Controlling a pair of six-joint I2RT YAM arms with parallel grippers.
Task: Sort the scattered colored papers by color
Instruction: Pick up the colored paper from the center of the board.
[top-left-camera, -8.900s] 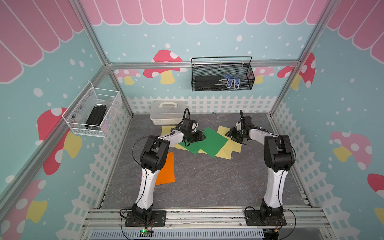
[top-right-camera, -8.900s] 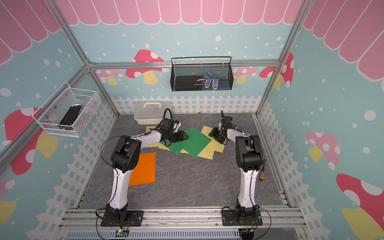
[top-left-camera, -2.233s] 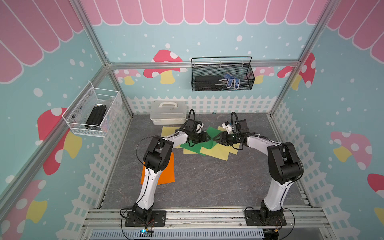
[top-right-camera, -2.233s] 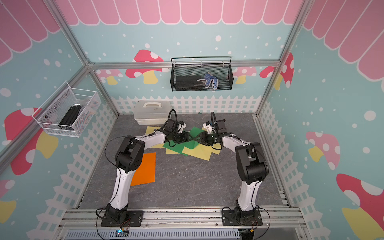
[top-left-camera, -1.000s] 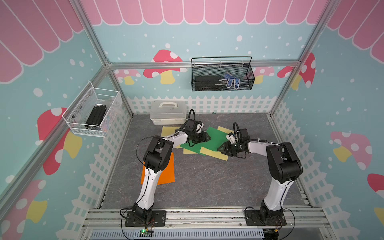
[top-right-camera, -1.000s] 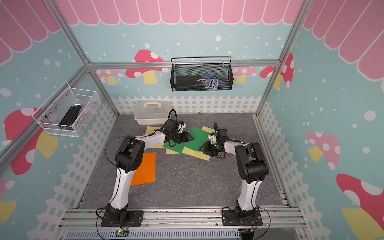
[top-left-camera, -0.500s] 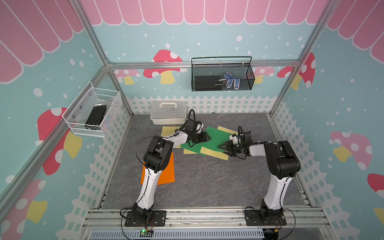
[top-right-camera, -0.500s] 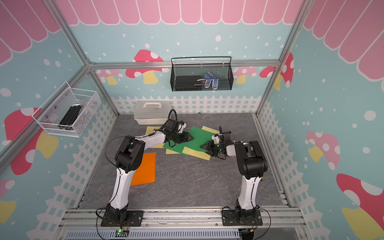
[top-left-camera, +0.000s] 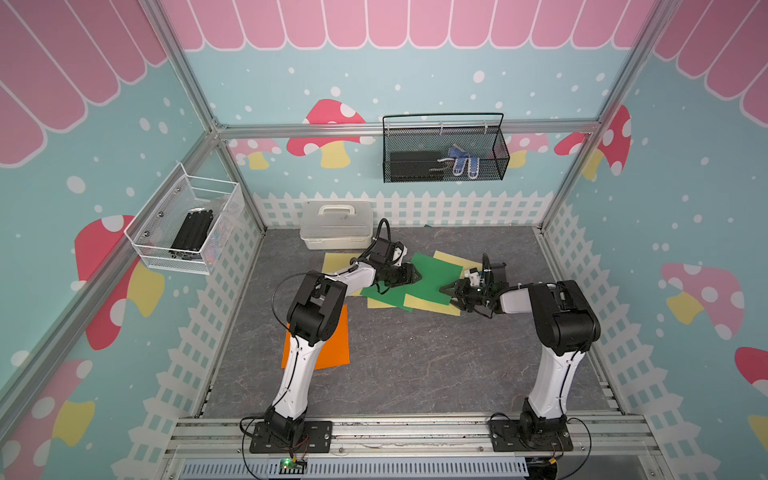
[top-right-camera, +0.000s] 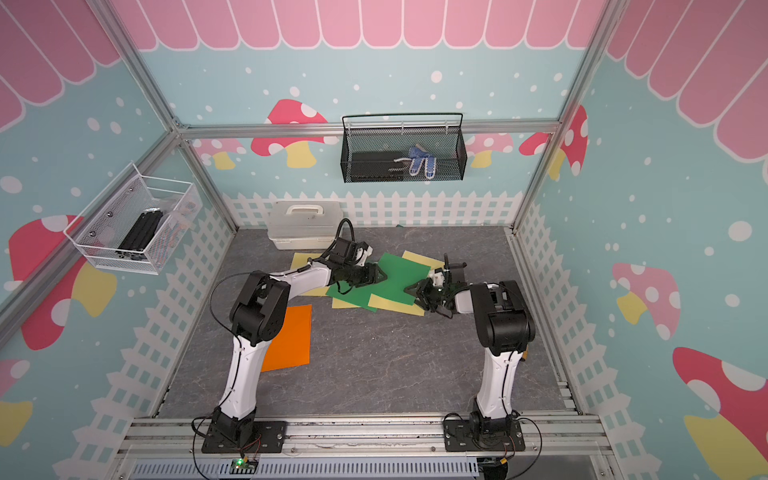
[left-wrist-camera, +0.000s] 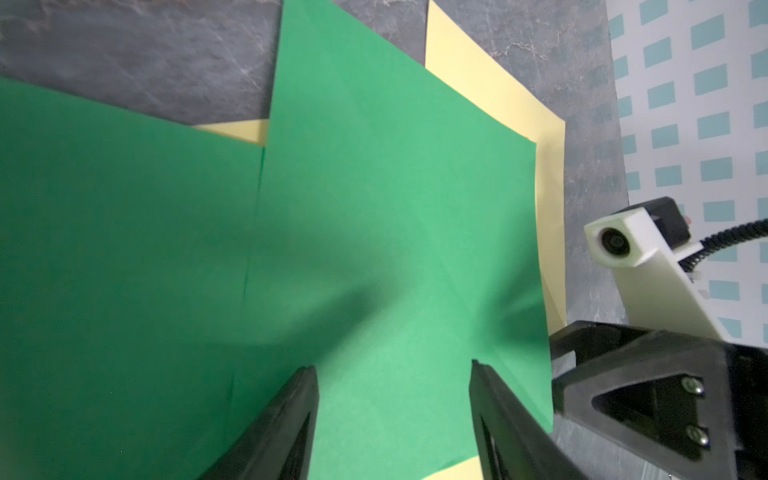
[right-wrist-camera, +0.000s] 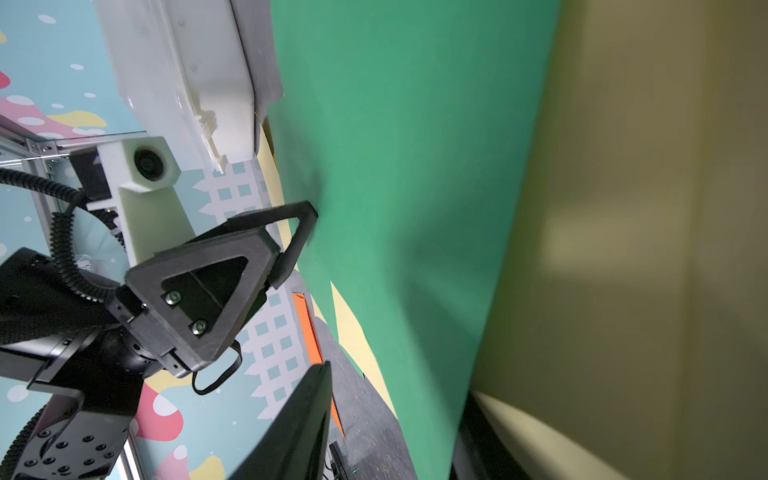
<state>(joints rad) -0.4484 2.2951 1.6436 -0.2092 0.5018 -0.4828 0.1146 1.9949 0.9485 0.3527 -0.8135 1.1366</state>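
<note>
Two green papers overlap mid-table, the upper green paper (top-left-camera: 432, 277) (top-right-camera: 401, 276) (left-wrist-camera: 395, 208) over pale yellow papers (top-left-camera: 432, 306) (left-wrist-camera: 548, 208). An orange paper (top-left-camera: 328, 345) (top-right-camera: 291, 336) lies at the front left, partly under the left arm. My left gripper (top-left-camera: 415, 275) (top-right-camera: 381, 275) (left-wrist-camera: 392, 370) is open, tips resting on the upper green sheet's left edge. My right gripper (top-left-camera: 446, 289) (top-right-camera: 411, 289) (right-wrist-camera: 395, 386) is open at that sheet's right edge. In the right wrist view the green paper (right-wrist-camera: 415, 187) and a yellow paper (right-wrist-camera: 623, 249) cover one finger.
A white lidded box (top-left-camera: 336, 224) stands at the back, close behind the left gripper. A black wire basket (top-left-camera: 444, 151) hangs on the back wall and a white wire basket (top-left-camera: 187, 226) on the left wall. Another yellow sheet (top-left-camera: 336, 262) lies beside the box.
The right gripper has turned at the green sheet's right edge and its jaws have narrowed a little. The left arm has shifted a little to the right on the green sheet.
</note>
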